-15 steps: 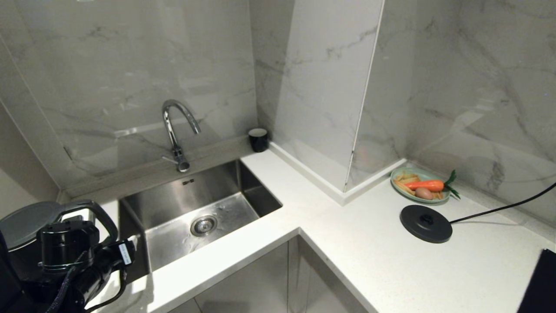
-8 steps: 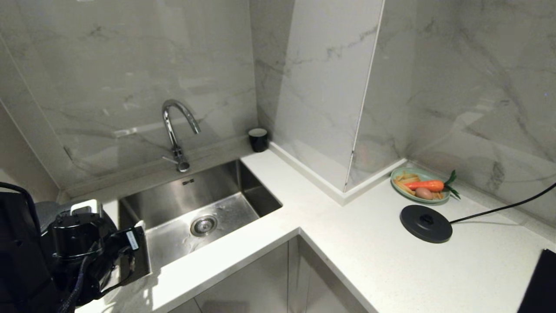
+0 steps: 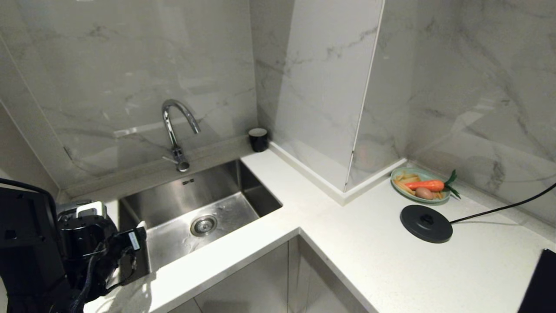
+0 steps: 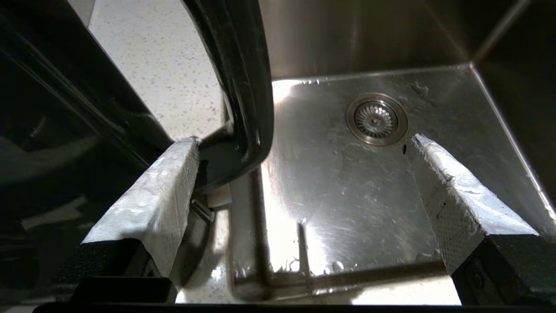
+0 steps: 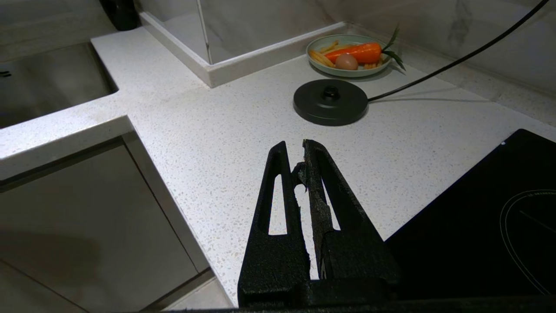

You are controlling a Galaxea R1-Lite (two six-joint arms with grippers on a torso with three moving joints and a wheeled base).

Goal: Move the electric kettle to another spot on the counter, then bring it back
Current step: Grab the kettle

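Released since a second ago, kettle apparently stands on bench; left claw, spread wide around its handle, should retreat straight.

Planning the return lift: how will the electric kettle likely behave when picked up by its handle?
The electric kettle looks glossy, so its body is probably slippery. The loop handle looks rigid and suits the open left gripper. Broad and rounded, it may swing or tip.

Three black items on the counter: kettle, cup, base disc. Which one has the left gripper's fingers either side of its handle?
The kettle, far left by the sink; the open left gripper straddles its loop handle.
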